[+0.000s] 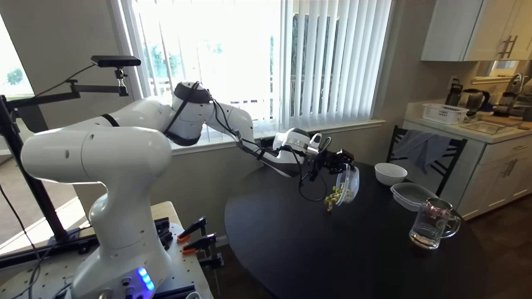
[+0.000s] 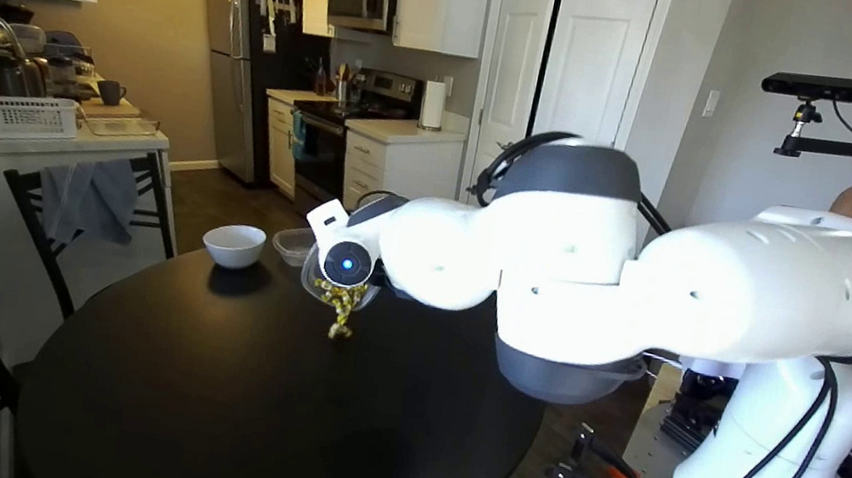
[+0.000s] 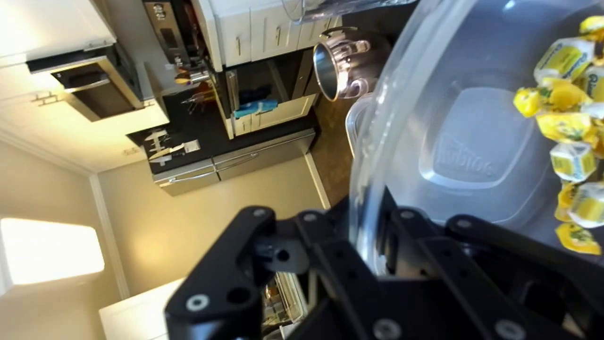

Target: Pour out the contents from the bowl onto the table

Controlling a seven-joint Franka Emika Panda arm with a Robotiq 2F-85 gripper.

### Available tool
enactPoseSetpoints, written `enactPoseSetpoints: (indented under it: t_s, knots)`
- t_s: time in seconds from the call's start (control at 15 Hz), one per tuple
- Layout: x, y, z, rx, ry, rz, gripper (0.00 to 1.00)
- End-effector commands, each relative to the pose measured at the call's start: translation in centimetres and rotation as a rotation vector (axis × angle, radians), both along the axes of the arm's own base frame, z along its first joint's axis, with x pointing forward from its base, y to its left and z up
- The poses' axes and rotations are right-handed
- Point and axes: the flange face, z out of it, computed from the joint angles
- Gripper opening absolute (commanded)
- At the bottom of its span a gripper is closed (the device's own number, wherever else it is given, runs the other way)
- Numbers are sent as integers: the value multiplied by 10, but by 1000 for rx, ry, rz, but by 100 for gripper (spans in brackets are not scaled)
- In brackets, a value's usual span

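The clear bowl (image 1: 353,185) is tipped on its side above the black round table (image 1: 282,232), its opening facing the robot's base side. My gripper (image 3: 365,222) is shut on its rim; the wall passes between the fingers. The contents (image 1: 333,196), yellow and white wrapped pieces, spill over the lower rim in a downward stream, also in an exterior view (image 2: 341,312). I cannot tell whether the lowest pieces touch the table. In the wrist view several pieces (image 3: 566,113) show at the right edge within the bowl. The arm partly hides the bowl in an exterior view (image 2: 310,277).
A white round bowl (image 1: 390,174), a shallow clear container (image 1: 409,195) and a clear glass mug (image 1: 428,226) stand on the table beyond the held bowl. A shiny copper-coloured cup (image 3: 351,66) shows in the wrist view. A chair (image 2: 98,201) with a cloth stands at the table edge.
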Motion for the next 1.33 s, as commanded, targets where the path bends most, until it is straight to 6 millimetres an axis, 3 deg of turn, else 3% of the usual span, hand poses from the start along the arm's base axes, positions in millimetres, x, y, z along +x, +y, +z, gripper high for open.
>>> enactPoseSetpoints:
  t_s: [0.0, 0.27, 0.47, 0.73, 0.93, 1.13, 1.27]
  knots:
    - [23, 14, 32, -132, -92, 63, 1]
    - [42, 42, 51, -244, -226, 129, 1]
    - [48, 49, 46, -342, -362, 182, 1]
    - [30, 9, 5, -406, -501, 191, 1]
    - [22, -9, -23, -401, -540, 156, 1]
    - [19, -21, -44, -393, -573, 142, 1]
    - [18, -22, -47, -369, -586, 131, 1]
